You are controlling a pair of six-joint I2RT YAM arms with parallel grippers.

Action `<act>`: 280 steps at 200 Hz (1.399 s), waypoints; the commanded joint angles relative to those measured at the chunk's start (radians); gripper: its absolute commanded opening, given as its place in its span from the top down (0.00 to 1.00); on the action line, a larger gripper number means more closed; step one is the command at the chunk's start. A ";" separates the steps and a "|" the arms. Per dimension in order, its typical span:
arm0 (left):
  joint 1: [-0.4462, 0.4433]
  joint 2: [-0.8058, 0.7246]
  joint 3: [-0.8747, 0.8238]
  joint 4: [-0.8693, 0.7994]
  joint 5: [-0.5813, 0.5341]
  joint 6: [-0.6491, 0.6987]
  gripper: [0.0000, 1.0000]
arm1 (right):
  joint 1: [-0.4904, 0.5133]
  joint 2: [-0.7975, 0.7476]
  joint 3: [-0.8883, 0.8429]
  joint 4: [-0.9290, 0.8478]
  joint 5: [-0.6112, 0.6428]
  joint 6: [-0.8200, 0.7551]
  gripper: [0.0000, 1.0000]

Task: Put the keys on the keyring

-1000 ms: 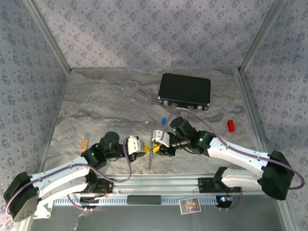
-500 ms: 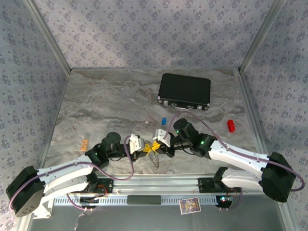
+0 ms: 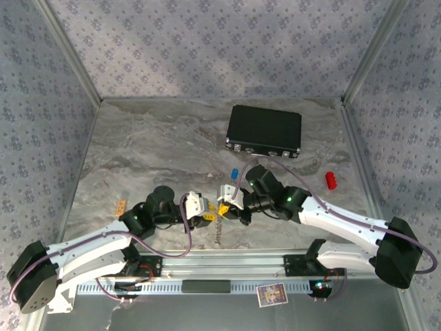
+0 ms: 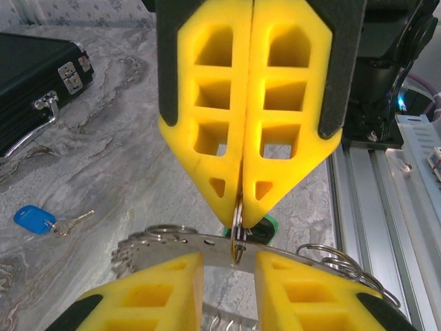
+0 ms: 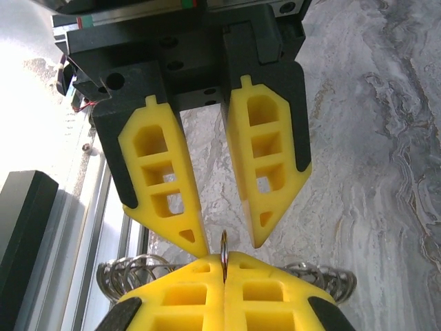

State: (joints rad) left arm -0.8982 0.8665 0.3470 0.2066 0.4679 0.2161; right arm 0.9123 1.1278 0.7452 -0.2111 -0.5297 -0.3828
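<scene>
Two hands meet nose to nose near the front of the surface [image 3: 151, 152], with the keyring [image 3: 218, 229] between them. From above, the keyring shows as a thin beaded strip hanging below the fingertips, its long axis running toward the near edge. In the left wrist view it stretches crossways, with wire loops bunched at each end. The green key [image 4: 267, 223] peeks out just behind the tips of the right hand [image 4: 240, 210]; can't tell which way its blade points. The blue key [image 4: 32, 218] lies flat on its own, apart from the ring, between the hands and the black case [image 3: 265, 131]. In the left wrist view its head is on the left and its blade points right.

The surface is grey marble-look stuff, boxed in by walls [image 3: 207, 48] with a blue-grey flower print, and a metal rail [image 3: 227, 265] runs along the near edge. A small red thing [image 3: 330, 181] sits off to the right.

The right hand's fingers are pressed together, pinching a thin metal loop of the keyring. The left hand [image 4: 229, 259] has its fingers apart, one on each side of that loop, and I can't tell if they touch it.
</scene>
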 commanded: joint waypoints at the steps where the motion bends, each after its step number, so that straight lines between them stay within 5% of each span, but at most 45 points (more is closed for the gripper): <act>1: -0.004 -0.005 0.043 -0.041 0.026 0.047 0.76 | 0.010 0.009 0.058 -0.079 0.004 -0.045 1.00; 104: -0.005 0.009 0.077 -0.078 0.062 0.107 0.90 | 0.028 0.037 0.089 -0.093 0.004 -0.059 1.00; 130: -0.004 0.011 0.061 -0.049 0.060 0.083 0.93 | 0.009 0.000 0.040 -0.037 -0.009 -0.021 0.72; 188: -0.004 0.028 -0.042 0.215 0.030 -0.047 1.00 | -0.054 -0.077 -0.109 0.143 -0.045 0.093 0.66; 235: -0.004 0.074 -0.060 0.269 0.035 -0.074 1.00 | -0.077 -0.082 -0.174 0.221 -0.051 0.131 0.68; 280: -0.004 0.077 -0.071 0.284 0.034 -0.085 1.00 | -0.094 -0.086 -0.187 0.252 -0.089 0.144 0.90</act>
State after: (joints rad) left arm -0.8978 0.9447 0.2852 0.4313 0.4953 0.1509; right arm 0.8268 1.0611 0.5636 -0.0040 -0.5755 -0.2569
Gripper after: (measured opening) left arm 0.045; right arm 0.145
